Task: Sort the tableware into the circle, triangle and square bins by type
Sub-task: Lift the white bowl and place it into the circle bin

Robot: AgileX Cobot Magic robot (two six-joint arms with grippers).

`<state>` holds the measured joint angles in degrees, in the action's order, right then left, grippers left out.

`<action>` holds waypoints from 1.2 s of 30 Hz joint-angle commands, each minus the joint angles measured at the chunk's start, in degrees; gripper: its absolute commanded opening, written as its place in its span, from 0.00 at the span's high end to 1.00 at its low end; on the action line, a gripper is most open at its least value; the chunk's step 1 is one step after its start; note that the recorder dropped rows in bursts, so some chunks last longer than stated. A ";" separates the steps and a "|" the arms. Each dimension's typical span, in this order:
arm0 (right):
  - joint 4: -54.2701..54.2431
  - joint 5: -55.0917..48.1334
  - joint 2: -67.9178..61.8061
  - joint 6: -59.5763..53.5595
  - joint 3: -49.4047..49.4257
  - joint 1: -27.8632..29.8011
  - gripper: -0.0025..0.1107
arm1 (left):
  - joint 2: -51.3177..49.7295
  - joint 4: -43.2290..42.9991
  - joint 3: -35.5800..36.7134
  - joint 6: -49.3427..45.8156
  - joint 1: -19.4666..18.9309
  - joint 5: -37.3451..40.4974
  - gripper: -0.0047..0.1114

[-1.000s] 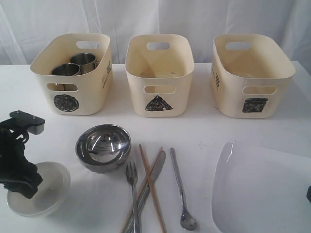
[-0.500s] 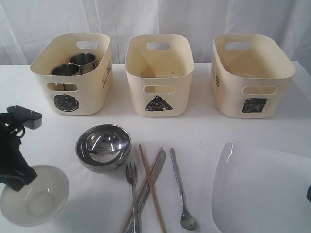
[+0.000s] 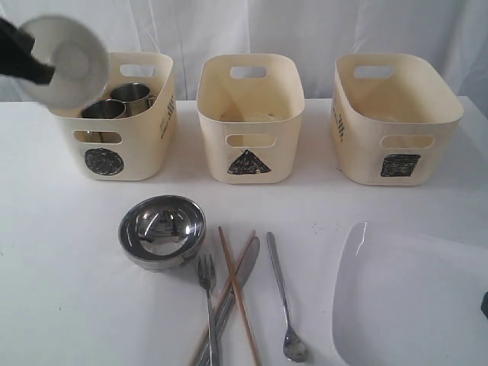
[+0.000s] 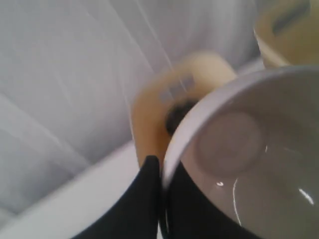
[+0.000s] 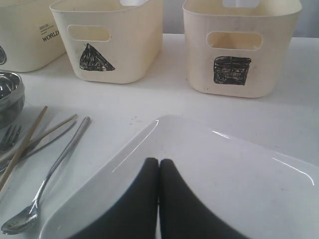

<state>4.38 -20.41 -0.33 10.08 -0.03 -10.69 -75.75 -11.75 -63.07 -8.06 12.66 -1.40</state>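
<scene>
White bowl [image 3: 72,57], rim pinched in our left pincer [image 4: 161,169], at ten o'clock; circle bin [image 3: 131,146] holds two mugs [image 3: 131,97]; right pincer [image 5: 158,164] closed, empty.

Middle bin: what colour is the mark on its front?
Black triangle; right wrist view shows it best.

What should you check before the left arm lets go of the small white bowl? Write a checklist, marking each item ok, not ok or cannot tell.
1. Left gripper pinches the small white bowl by its rim: ok.
2. Nearest bin is the circle bin: ok.
3. Bowl centred over that bin's opening: cannot tell; the exterior view shows it overlapping the rim's corner.
4. Room beside the two steel mugs inside: cannot tell.
5. Right gripper shut over the plate, clear of that bin: ok.
</scene>
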 commanded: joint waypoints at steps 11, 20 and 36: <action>0.06 0.75 0.33 0.24 0.03 -0.19 0.98 | -31.27 10.43 -14.58 -20.19 0.04 -32.01 0.96; 0.06 0.75 0.33 0.24 0.03 -0.19 0.98 | -40.60 10.43 -25.11 -25.15 0.04 -28.51 0.96; 0.06 0.75 0.33 1.29 0.03 -0.19 0.98 | -39.93 11.75 -25.63 -26.20 0.04 -23.59 0.33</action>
<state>4.38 -20.41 -0.33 11.28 -0.03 -10.69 -116.68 -1.47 -88.24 -35.01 12.66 -26.19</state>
